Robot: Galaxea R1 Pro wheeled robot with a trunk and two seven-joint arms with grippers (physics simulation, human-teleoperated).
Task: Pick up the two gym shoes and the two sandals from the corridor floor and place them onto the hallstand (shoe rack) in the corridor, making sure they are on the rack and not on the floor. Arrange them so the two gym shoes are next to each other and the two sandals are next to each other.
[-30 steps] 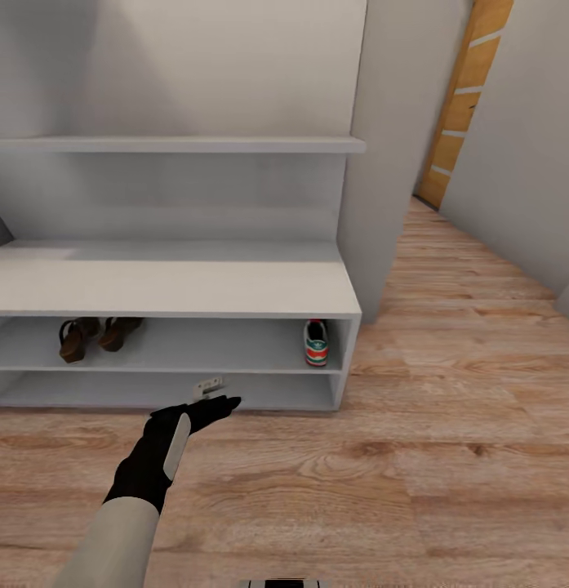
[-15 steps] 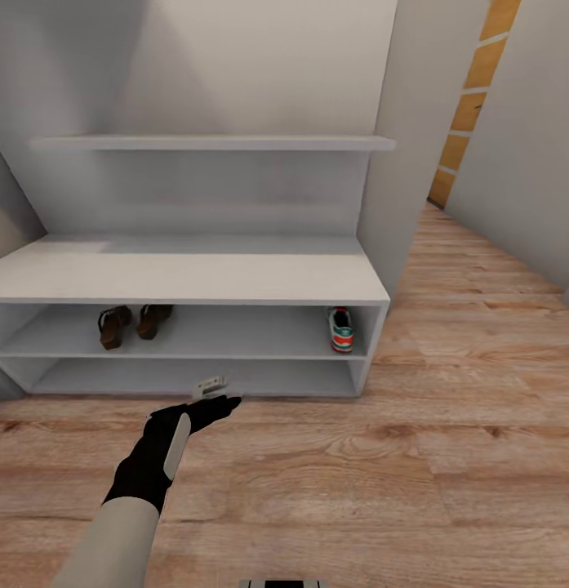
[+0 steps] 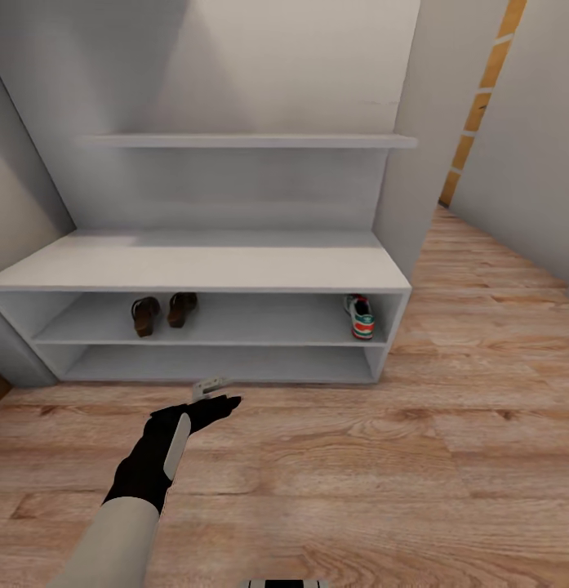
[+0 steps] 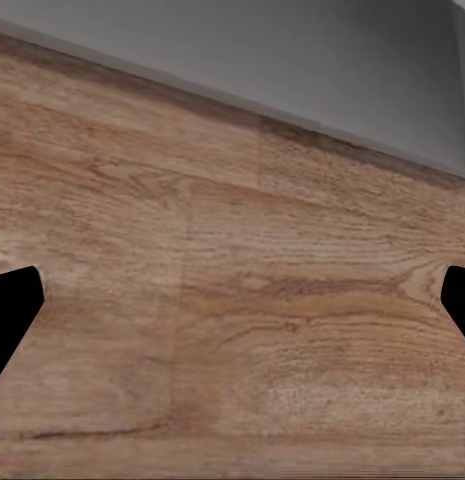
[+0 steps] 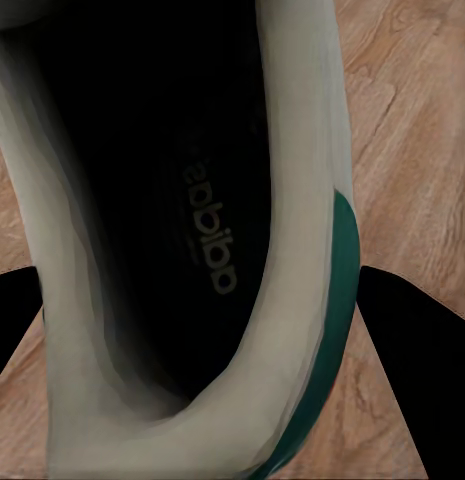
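The pale-grey hallstand (image 3: 202, 269) stands ahead against the wall. Two dark brown sandals (image 3: 163, 313) sit side by side on its middle shelf, towards the left. One gym shoe (image 3: 361, 317), white with green stripes, rests at the right end of that same shelf. My left gripper (image 3: 212, 394) hovers low over the corridor floor (image 3: 398, 457) in front of the rack, open and empty, its fingers (image 4: 12, 310) spread wide. The other gym shoe (image 5: 192, 250) is seen from above in the right wrist view, with my right gripper (image 5: 197, 320) shut on its white and green collar, above the floor planks.
A grey wall panel (image 3: 415, 163) flanks the rack's right end, and the corridor runs past it towards an orange-brown door (image 3: 480, 106). Another grey wall (image 3: 529, 147) closes the right side. Open plank floor lies in front of the rack.
The whole picture has shifted: the rack now sits further right and a little smaller, so the camera has moved. My left arm holds the same pose. The shoes on the shelf have not moved.
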